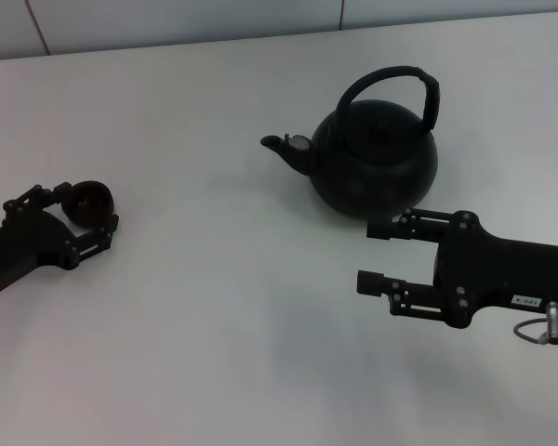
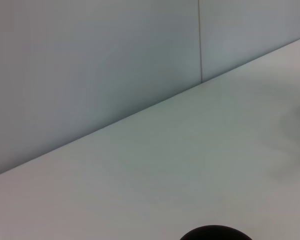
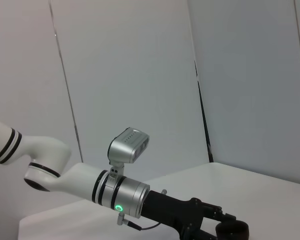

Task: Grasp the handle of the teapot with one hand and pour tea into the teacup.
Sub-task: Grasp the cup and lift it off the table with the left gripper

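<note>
On tabletop (image 1: 214,307), teacup (image 1: 90,198) pinched by left hand (image 1: 82,216); contents not seen. Right hand (image 1: 377,253) spread, near teapot (image 1: 377,158).

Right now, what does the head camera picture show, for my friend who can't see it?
A big black teapot sits on a white table, its spout pointing at a small dark cup. The left gripper is around the cup; the right gripper, open, waits beside the teapot.

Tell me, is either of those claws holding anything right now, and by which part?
The left gripper has its fingers around the teacup, one on each side of its round body. The right gripper is open and empty, near the teapot.
</note>
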Motion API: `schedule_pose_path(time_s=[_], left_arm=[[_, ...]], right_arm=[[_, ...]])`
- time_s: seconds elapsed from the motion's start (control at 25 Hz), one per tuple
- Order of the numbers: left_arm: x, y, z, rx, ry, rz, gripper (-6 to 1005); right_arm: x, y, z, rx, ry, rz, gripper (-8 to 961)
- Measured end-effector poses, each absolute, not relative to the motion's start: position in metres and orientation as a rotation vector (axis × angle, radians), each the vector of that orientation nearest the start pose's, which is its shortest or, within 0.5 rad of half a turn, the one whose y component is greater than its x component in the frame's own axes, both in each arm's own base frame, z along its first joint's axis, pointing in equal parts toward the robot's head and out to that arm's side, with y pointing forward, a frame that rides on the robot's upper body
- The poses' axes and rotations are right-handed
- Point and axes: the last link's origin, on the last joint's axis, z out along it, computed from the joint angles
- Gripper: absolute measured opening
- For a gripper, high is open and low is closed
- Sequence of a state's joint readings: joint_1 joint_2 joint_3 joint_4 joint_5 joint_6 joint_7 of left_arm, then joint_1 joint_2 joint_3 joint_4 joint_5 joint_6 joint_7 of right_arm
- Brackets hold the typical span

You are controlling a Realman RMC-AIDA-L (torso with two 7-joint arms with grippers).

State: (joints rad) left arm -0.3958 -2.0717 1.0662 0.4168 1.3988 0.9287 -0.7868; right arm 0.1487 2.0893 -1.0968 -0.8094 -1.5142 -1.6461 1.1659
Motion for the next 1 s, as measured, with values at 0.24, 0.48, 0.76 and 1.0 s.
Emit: schedule_pose_path(time_s=[0.24, 0.48, 0.76, 1.0], left_arm=[[-0.338, 0.331, -0.038, -2.305, -0.47, -0.335, 800], [-0.337, 0.332, -0.038, -2.303, -0.47, -0.34, 736], [-0.32, 0.329, -0.049, -2.395, -0.394, -0.385, 695], [-0.304, 0.327, -0.061, -2.491, -0.314, -0.412, 695]], right_arm=[[0.274, 0.242, -0.003, -2.652, 0.409, 0.978, 614], [0.274, 0.242, -0.002, -2.652, 0.407, 0.976, 611], [0.275, 0.243, -0.002, -2.65, 0.406, 0.97, 608], [0.275, 0.243, -0.002, -2.651, 0.405, 0.97, 605]])
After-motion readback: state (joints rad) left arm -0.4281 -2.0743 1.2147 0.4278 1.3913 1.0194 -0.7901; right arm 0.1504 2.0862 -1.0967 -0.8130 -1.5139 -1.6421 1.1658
